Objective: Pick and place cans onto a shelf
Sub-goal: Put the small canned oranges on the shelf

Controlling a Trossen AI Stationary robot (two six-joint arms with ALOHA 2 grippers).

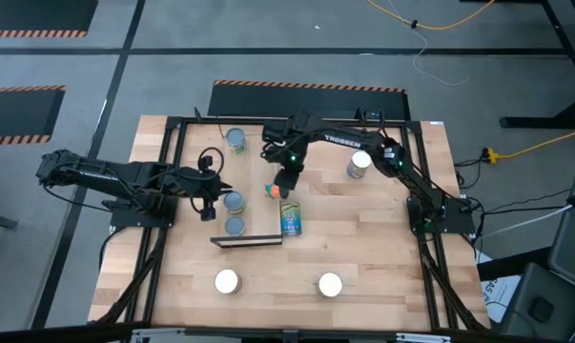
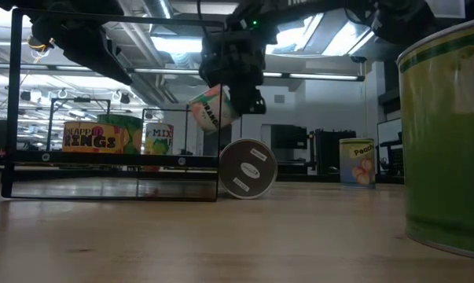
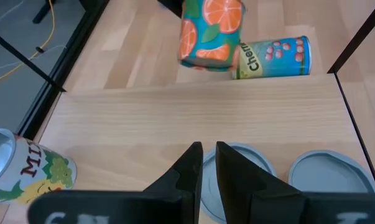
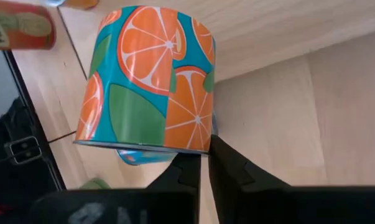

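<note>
Nearest us on the desk (image 1: 382, 248), we see two white-topped cans (image 1: 227, 281) standing upright. Farther in lies the shelf (image 1: 254, 214), three grey-topped cans (image 1: 234, 202) on it and a blue cherry can (image 1: 291, 218) on its side at its edge. Our left tool (image 1: 207, 211) hangs over two of the grey-topped cans, fingers (image 3: 190, 171) nearly together, empty. Beyond, our right tool (image 1: 283, 183), closed on its rim, holds an orange-print can (image 4: 147, 81) tilted in the air above the shelf.

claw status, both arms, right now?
Left claw: shut, empty, over the shelf by two standing cans.
Right claw: shut on the orange-print can, lifted off the table.
</note>
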